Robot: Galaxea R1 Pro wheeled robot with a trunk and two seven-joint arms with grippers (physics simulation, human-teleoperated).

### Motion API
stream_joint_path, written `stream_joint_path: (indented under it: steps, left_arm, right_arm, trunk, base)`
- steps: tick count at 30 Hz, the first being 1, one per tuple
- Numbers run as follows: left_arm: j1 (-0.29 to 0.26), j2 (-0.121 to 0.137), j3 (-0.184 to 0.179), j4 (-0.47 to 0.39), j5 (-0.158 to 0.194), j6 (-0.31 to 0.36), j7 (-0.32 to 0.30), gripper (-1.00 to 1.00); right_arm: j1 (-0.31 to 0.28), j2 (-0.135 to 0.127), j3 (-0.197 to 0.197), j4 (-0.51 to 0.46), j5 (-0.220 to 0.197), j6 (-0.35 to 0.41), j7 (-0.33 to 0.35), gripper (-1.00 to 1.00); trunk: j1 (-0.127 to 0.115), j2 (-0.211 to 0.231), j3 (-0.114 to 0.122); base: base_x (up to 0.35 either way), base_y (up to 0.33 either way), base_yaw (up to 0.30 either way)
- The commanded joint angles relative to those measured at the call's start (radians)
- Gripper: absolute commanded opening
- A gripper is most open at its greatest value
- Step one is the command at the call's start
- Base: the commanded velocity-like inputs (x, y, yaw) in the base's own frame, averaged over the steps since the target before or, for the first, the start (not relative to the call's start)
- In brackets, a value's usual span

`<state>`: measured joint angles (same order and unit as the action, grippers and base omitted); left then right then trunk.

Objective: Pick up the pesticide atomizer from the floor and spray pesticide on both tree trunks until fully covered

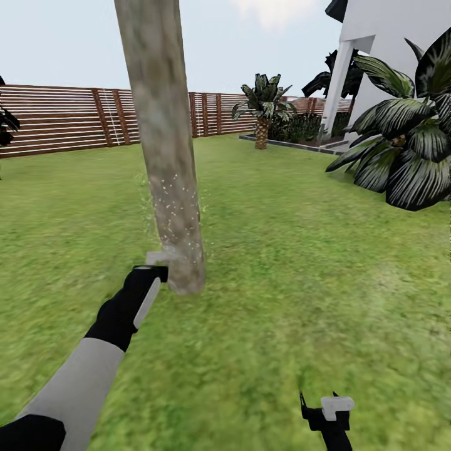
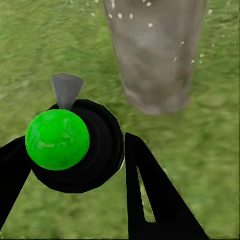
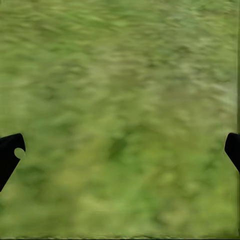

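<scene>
Blurry grass floor [image 1: 300,263], slatted wooden fence [image 1: 62,119] behind. Mottled cylindrical tree trunk [image 1: 164,144] carries white pesticide [image 1: 172,200] specks. Left gripper [image 2: 100,165] jaws grasp the round dark pesticide atomizer [image 2: 75,150]; right gripper [image 3: 120,150] jaws released.

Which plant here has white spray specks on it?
The thick bare trunk right ahead of the left gripper, speckled low down. The small palm by the fence and the big-leaved plant show none.
</scene>
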<state>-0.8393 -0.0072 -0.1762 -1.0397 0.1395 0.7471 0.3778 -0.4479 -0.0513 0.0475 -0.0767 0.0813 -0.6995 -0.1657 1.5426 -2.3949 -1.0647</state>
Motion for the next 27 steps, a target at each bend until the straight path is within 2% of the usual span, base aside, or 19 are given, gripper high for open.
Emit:
stream_joint_path:
  steps: [1, 3, 5, 6, 8, 9, 11, 12, 13, 15, 16, 18, 19, 21, 22, 23, 24, 27]
  left_arm:
    - [0.033, 0.002, 0.0, 0.027, -0.004, -0.034, 0.0, -1.0]
    - [0.066, 0.022, -0.004, 0.099, -0.002, -0.099, -0.002, -1.0]
    - [0.078, 0.033, -0.011, 0.252, -0.001, -0.231, -0.02, -1.0]
    - [0.081, 0.036, -0.012, 0.337, -0.003, -0.305, -0.056, -1.0]
    - [0.082, 0.042, -0.014, 0.484, -0.021, -0.446, -0.182, -1.0]
    - [0.083, 0.048, -0.016, 0.547, -0.049, -0.507, -0.268, -1.0]
    - [0.083, 0.062, -0.02, 0.639, -0.145, -0.594, -0.443, -1.0]
    - [0.083, 0.064, -0.021, 0.662, -0.181, -0.615, -0.503, -1.0]
    - [0.083, 0.067, -0.021, 0.689, -0.229, -0.64, -0.594, -1.0]
    - [0.083, 0.071, -0.021, 0.712, -0.295, -0.667, -0.766, -1.0]
    - [0.083, 0.073, -0.02, 0.714, -0.318, -0.672, -0.848, -1.0]
    - [0.083, 0.086, -0.019, 0.712, -0.345, -0.676, -0.954, -1.0]
    - [0.083, 0.099, -0.02, 0.711, -0.354, -0.677, -0.994, -1.0]
    - [0.081, 0.125, -0.02, 0.709, -0.375, -0.683, -1.066, -1.0]
    - [0.079, 0.141, -0.019, 0.709, -0.386, -0.688, -1.092, -1.0]
    - [0.075, 0.155, -0.02, 0.709, -0.4, -0.692, -1.126, -1.0]
    - [0.073, 0.161, -0.02, 0.709, -0.416, -0.693, -1.158, -1.0]
    - [0.07, 0.169, -0.018, 0.709, -0.513, -0.693, -1.263, -1.0]
  right_arm:
    - [0.0, 0.0, 0.0, 0.0, 0.0, 0.0, 0.0, 1.0]
    - [0.0, 0.0, 0.0, 0.0, 0.0, 0.0, 0.0, 1.0]
    - [0.0, -0.001, -0.001, 0.0, 0.0, 0.0, 0.0, 1.0]
    - [0.0, -0.001, -0.001, 0.0, 0.0, 0.0, 0.0, 1.0]
    - [0.0, -0.001, -0.001, 0.0, 0.0, 0.0, 0.0, 1.0]
    - [0.0, -0.001, -0.001, -0.001, -0.001, 0.0, -0.001, 1.0]
    - [0.0, 0.0, -0.001, -0.002, -0.001, 0.0, -0.001, 1.0]
    - [0.0, 0.001, 0.0, -0.003, -0.001, 0.0, -0.001, 1.0]
    - [0.0, 0.001, 0.001, -0.005, 0.0, 0.002, 0.001, 1.0]
    - [0.0, 0.003, 0.008, -0.013, 0.001, 0.007, 0.003, 1.0]
    - [0.0, 0.003, 0.022, -0.034, 0.001, 0.009, 0.005, 1.0]
    - [-0.005, 0.002, 0.07, -0.113, 0.001, 0.047, 0.018, 1.0]
    - [-0.013, 0.001, 0.099, -0.172, 0.001, 0.118, 0.041, 1.0]
    - [-0.027, 0.0, 0.131, -0.332, 0.001, 0.329, 0.132, 1.0]
    - [-0.031, -0.001, 0.137, -0.419, 0.001, 0.424, 0.195, 1.0]
    - [-0.036, -0.002, 0.14, -0.518, 0.001, 0.522, 0.289, 1.0]
    - [-0.045, -0.002, 0.141, -0.575, 0.001, 0.576, 0.364, 1.0]
    - [-0.116, -0.002, 0.149, -0.637, 0.002, 0.683, 0.597, 1.0]
  trunk:
    - [0.0, 0.0, 0.0]
    - [0.0, 0.0, 0.0]
    - [0.0, 0.0, 0.0]
    - [0.0, 0.0, 0.0]
    - [0.0, 0.0, 0.0]
    - [0.0, 0.0, 0.0]
    - [0.0, 0.0, 0.0]
    - [0.0, 0.0, 0.0]
    - [0.0, 0.0, 0.0]
    - [0.0, 0.0, 0.0]
    - [0.0, 0.0, 0.0]
    - [0.0, 0.0, 0.0]
    - [0.0, 0.0, 0.0]
    - [0.0, 0.0, 0.0]
    - [0.0, 0.0, 0.0]
    - [0.0, 0.0, 0.0]
    - [0.0, 0.0, 0.0]
    - [0.0, 0.0, 0.0]
  base:
    - [-0.218, 0.118, 0.0]
    - [-0.205, 0.155, 0.0]
    - [-0.187, 0.161, 0.0]
    - [-0.156, 0.14, 0.0]
    - [-0.137, 0.125, 0.0]
    - [-0.126, 0.115, 0.0]
    - [-0.12, 0.11, 0.0]
    - [-0.117, 0.108, 0.0]
    - [-0.111, 0.103, 0.0]
    - [-0.053, 0.049, 0.0]
    - [-0.018, 0.017, 0.0]
    - [-0.007, 0.007, 0.0]
    - [-0.002, 0.002, 0.0]
    - [-0.001, 0.001, 0.0]
    - [0.0, 0.0, 0.0]
    - [0.0, 0.0, 0.0]
    - [0.0, 0.0, 0.0]
    - [0.0, 0.0, 0.0]
